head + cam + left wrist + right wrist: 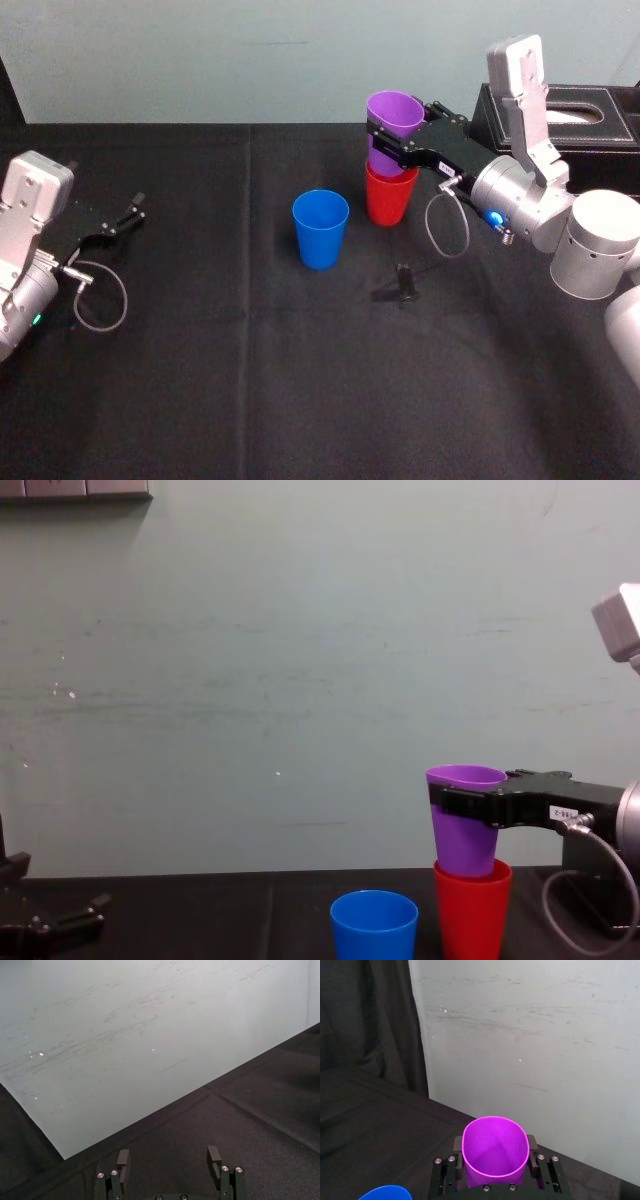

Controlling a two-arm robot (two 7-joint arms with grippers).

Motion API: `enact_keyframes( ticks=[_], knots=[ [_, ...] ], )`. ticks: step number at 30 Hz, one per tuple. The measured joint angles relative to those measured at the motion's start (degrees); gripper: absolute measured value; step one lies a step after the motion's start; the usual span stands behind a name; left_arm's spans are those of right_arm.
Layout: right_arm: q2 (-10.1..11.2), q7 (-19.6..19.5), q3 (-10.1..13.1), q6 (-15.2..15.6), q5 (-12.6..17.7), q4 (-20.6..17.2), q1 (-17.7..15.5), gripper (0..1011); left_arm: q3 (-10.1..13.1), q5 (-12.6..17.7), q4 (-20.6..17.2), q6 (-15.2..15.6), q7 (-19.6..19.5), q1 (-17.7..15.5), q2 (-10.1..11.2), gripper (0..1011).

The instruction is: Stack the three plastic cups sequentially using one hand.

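Nearest at the left edge, the robot's left gripper [128, 214] sits low over the black cloth-covered table [200, 380]. Its two flat black fingers [122, 1160] are spread apart with nothing between them, well away from the cups. Toward the middle of the table stands a smooth, tapered blue plastic cup [320, 228], upright with its mouth up and nothing touching it. Just to its right, and a little farther back, stands a matching red plastic cup [390, 198], also upright. A purple plastic cup [392, 125] of the same shape hangs above it, tilted slightly, with its base dipping into the red cup's mouth. The right gripper [388, 142] reaches in from the right and is clenched on the purple cup's wall just below the rim, a grey cable loop [445, 225] drooping behind it. Farther right, at the table's back edge, sits a black box [590, 115].
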Motion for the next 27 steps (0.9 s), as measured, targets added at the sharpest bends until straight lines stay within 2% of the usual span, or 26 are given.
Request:
enact_keyframes(
  ticks=[27],
  knots=[
    [-0.5,0.6,0.1,-2.1,-1.3,3.8,-0.8,723,0.0,0.0,0.0,0.0,0.0,0.0,0.0,1005]
  ],
)
